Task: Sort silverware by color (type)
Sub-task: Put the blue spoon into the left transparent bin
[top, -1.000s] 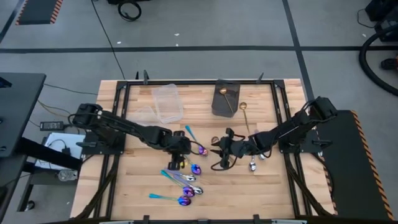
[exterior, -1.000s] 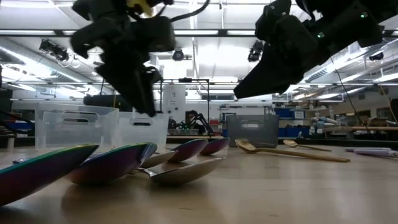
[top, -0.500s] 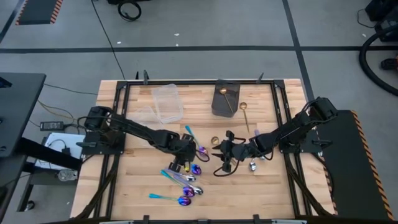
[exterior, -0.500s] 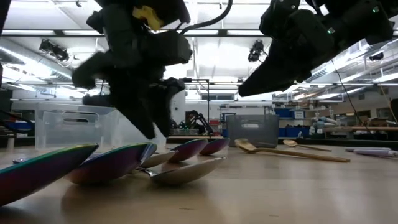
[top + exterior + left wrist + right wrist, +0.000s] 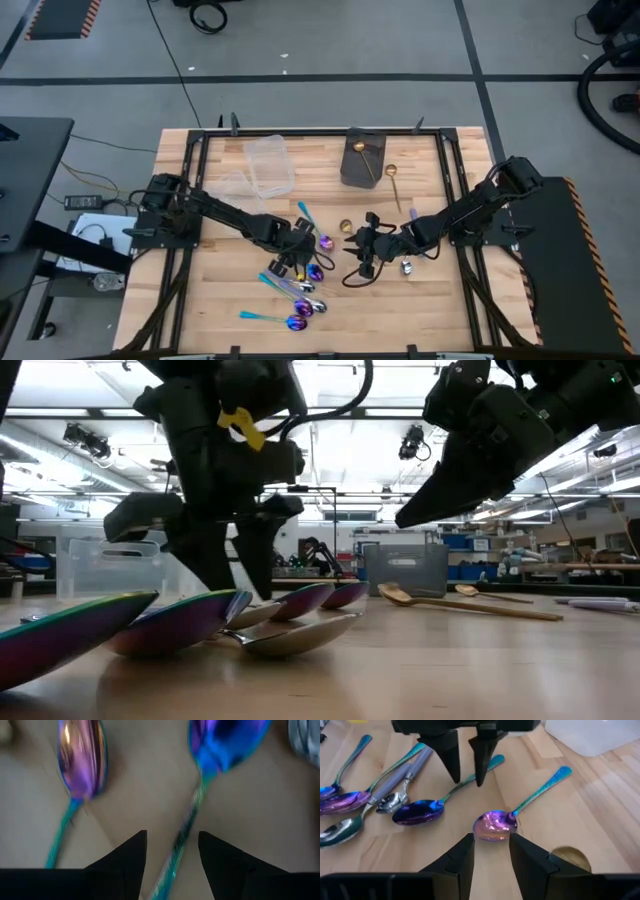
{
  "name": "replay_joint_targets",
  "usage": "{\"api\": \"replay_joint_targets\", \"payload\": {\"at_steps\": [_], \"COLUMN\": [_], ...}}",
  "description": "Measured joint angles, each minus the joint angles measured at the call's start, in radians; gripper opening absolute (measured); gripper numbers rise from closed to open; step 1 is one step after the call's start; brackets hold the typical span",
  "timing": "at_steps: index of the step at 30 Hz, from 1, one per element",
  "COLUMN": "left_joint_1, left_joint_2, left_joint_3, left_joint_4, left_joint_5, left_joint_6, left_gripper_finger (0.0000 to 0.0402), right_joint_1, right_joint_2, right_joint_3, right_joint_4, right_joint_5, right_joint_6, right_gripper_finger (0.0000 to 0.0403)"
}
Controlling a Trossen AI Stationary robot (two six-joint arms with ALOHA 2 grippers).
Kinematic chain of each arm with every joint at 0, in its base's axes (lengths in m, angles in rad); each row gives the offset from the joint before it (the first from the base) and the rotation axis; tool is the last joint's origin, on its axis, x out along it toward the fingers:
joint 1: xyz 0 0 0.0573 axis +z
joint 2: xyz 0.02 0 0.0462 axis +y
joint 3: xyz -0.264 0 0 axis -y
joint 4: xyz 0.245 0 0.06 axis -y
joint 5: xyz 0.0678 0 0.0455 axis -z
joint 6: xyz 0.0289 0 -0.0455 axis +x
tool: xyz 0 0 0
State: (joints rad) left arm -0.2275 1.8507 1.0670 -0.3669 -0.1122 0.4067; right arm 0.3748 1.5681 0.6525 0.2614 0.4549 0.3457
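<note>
So the left gripper is down low over the pile of slim iridescent purple-blue spoons with teal handles near the middle of the wooden tabletop. Its two dark fingers stand apart, nothing between them yet. From the left wrist view, the teal handle of one blue-bowled spoon runs straight into the gap between those fingers, so the long axis lines up with the gripper's reach and the bowl points away from it. A second, purple-bowled spoon lies just beside it, roughly parallel, outside the gap.

The right gripper hovers a little off to the side, jaws parted and empty, with another purple spoon right in front of its tips, handle angling away.

The left arm is clearly the nearer one for the pile. I'd guess it's about to pinch that handle.

Spoons look shiny and thin and lie flat, so probably slippery to pick. Gold spoon sits further back by the dark grey box.
</note>
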Motion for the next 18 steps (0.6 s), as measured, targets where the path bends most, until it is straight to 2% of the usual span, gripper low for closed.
{"api": "replay_joint_targets", "payload": {"at_steps": [7, 13, 18], "left_joint_1": [-0.015, -0.004, -0.005], "left_joint_2": [0.001, 0.022, 0.047], "left_joint_3": [-0.001, 0.002, 0.005], "left_joint_4": [0.009, -0.001, -0.035], "left_joint_5": [-0.003, 0.069, 0.069], "left_joint_6": [0.003, -0.033, 0.001], "left_gripper_finger": [0.0176, 0.0124, 0.0080], "right_joint_1": [0.003, 0.003, 0.003], "right_joint_2": [0.000, 0.000, 0.000], "right_joint_3": [0.000, 0.000, 0.000], "right_joint_4": [0.007, 0.016, 0.023], "right_joint_5": [0.031, 0.032, 0.027], "right_joint_6": [0.000, 0.000, 0.000], "right_gripper_finger": [0.0133, 0.0133, 0.0133]}}
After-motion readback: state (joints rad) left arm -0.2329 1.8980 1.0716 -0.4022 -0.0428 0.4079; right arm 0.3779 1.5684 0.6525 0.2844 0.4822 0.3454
